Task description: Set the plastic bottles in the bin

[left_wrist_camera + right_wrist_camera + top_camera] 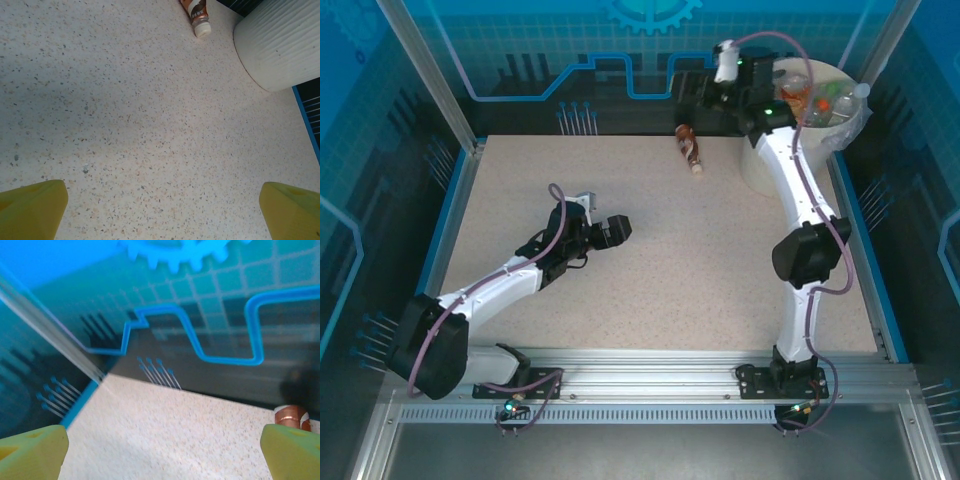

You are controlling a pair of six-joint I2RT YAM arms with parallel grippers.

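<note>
Arms apart, right outstretched beside bin (pixel 757 168)

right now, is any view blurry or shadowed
Right wrist: smeared, the backdrop and yellow fingers soft. Left wrist: sharp, a soft shadow across the table, the brown-labelled bottle crisp. Top external: clear, the bin brightly lit.

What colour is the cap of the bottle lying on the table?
White cap, clearest in the left wrist view.

Bright, even light; right wrist view blurred by motion.
</note>
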